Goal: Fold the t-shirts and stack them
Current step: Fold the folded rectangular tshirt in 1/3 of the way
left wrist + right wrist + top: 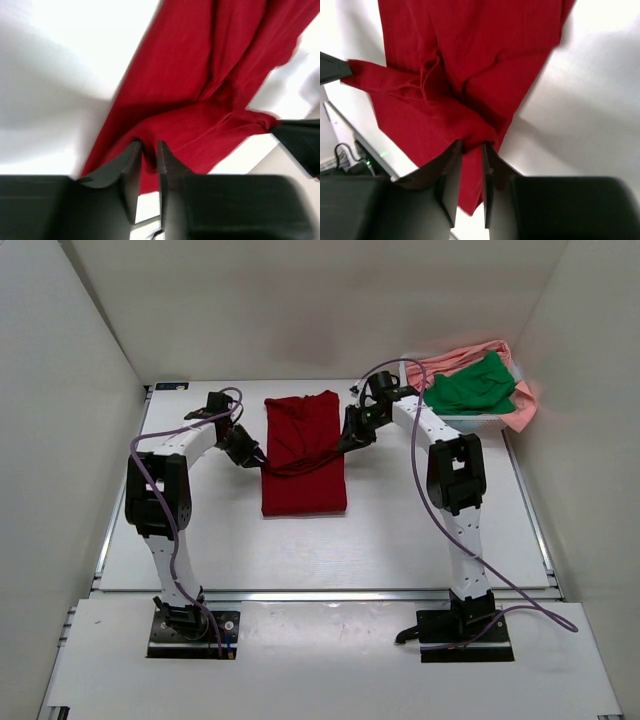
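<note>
The dark red t-shirt [303,455] lies lengthwise in the middle of the table, partly lifted across its middle. My left gripper [262,460] is shut on its left edge; the left wrist view shows the red cloth [200,100] pinched between the fingers. My right gripper [340,447] is shut on its right edge, and the right wrist view shows the cloth [460,75] bunched at the fingertips. A band of cloth stretches between the two grippers. The bright green t-shirt [472,387] and the salmon pink t-shirt [520,400] lie heaped in the basket at the back right.
The white basket [470,422] stands at the back right corner, close behind the right arm. White walls enclose the table on the left, back and right. Purple cables run along both arms.
</note>
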Action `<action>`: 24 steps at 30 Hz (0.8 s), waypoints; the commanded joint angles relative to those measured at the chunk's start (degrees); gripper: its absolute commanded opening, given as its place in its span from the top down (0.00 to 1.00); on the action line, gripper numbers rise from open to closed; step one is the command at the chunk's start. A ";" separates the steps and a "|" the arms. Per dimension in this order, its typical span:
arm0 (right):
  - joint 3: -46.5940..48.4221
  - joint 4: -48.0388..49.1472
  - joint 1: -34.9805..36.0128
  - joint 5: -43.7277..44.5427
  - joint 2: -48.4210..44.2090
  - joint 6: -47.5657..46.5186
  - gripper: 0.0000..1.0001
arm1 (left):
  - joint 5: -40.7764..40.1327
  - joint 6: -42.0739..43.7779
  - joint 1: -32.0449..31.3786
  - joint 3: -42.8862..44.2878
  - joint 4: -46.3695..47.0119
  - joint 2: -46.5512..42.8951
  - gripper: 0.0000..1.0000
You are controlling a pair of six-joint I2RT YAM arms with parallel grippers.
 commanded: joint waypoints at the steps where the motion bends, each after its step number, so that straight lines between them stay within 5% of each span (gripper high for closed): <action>1: 3.37 4.90 -1.03 1.55 -1.41 1.95 0.79 | 3.86 -3.62 2.32 -0.53 9.16 -0.91 0.68; 4: 1.44 8.88 -1.83 4.27 -4.21 5.12 0.73 | 7.73 -12.75 4.16 -9.03 26.54 -4.86 0.32; 7: -4.42 13.88 -2.44 9.98 -8.95 8.02 0.66 | 9.93 -18.22 5.05 -11.26 34.59 -5.84 0.33; 13: -25.35 20.56 -2.27 14.39 -22.92 10.92 0.52 | 8.46 -12.08 3.56 -15.54 26.80 -10.30 0.36; 18: -45.81 25.93 1.15 14.39 -33.74 15.04 0.48 | -7.07 -8.56 -0.12 -26.80 16.69 -21.89 0.38; 24: -59.37 34.00 7.48 16.94 -38.77 24.17 0.46 | -17.82 -16.98 -5.66 -41.13 15.97 -31.23 0.36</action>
